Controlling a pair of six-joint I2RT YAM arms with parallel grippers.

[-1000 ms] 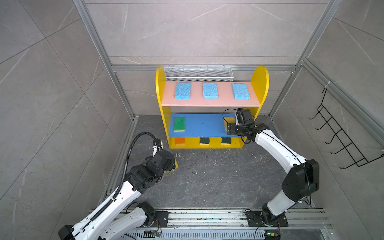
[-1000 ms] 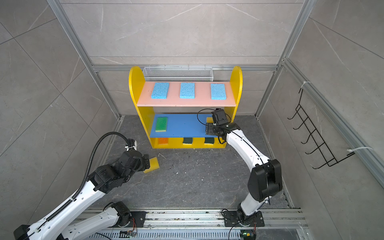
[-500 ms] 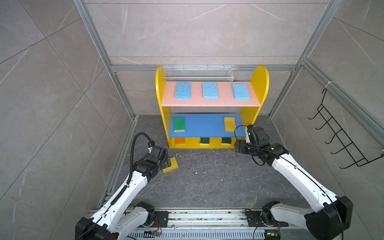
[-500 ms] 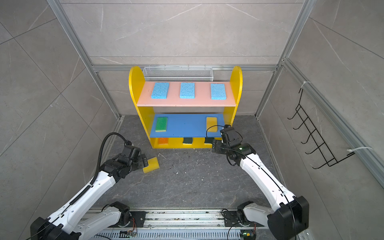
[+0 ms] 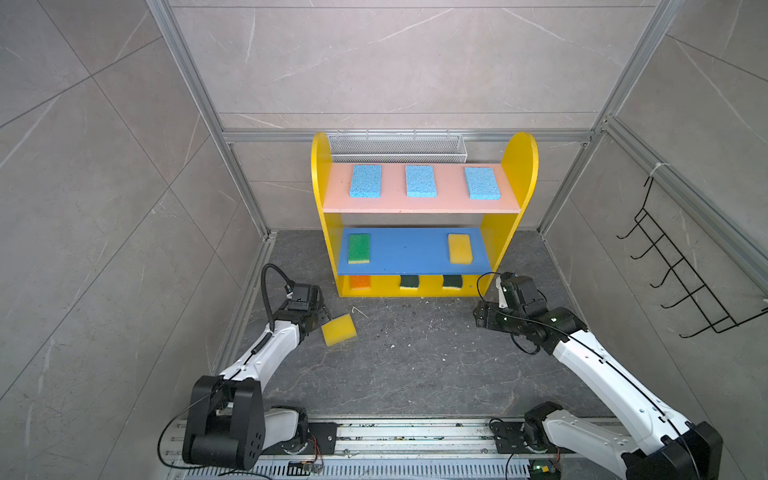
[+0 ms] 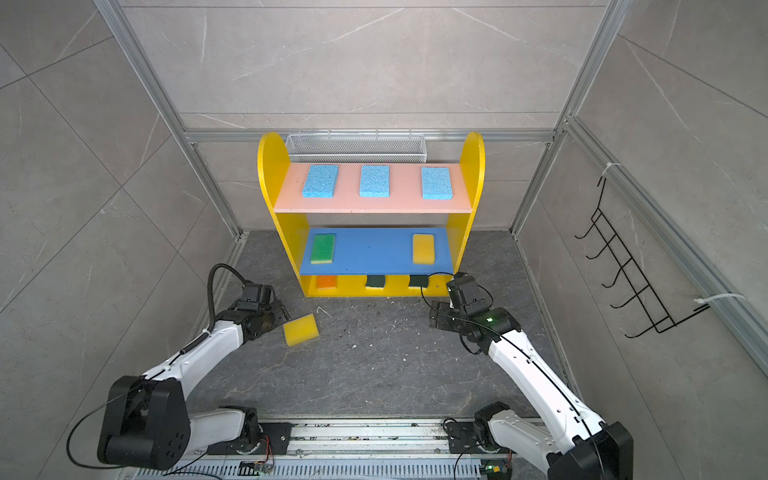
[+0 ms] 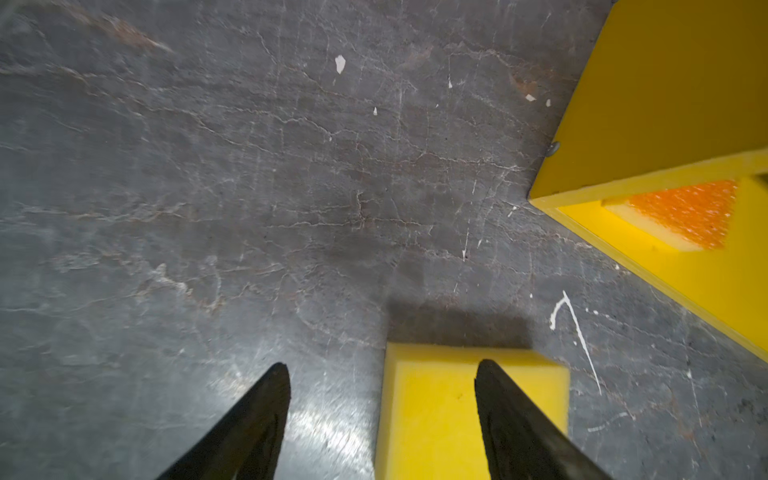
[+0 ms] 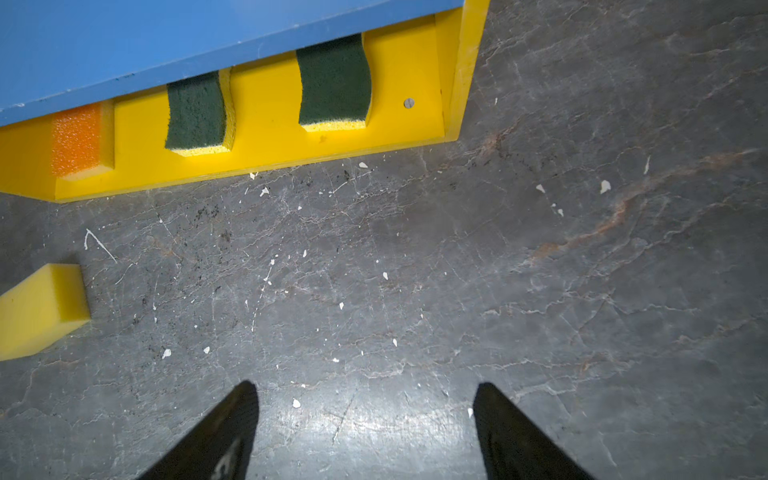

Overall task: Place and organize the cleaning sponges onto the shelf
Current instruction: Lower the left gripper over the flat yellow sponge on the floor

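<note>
Just beside the left gripper (image 5: 325, 314) lies a yellow sponge (image 5: 339, 329).

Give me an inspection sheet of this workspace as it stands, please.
Surface: dark grey stone-look floor, veined.
Job's things: yellow three-tier shelf holds three light blue foam sponges on top, bright green sponge and yellow sponge mid-board, orange sponge and two dark green scourers below; loose yellow foam sponge on floor.
Clutter: white flecks on floor.
Grippers: left gripper open at loose sponge; right gripper open, empty.
Cables: black cable loops by left wrist.
Surroundings: white wire mesh basket, black wire hook rack.
</note>
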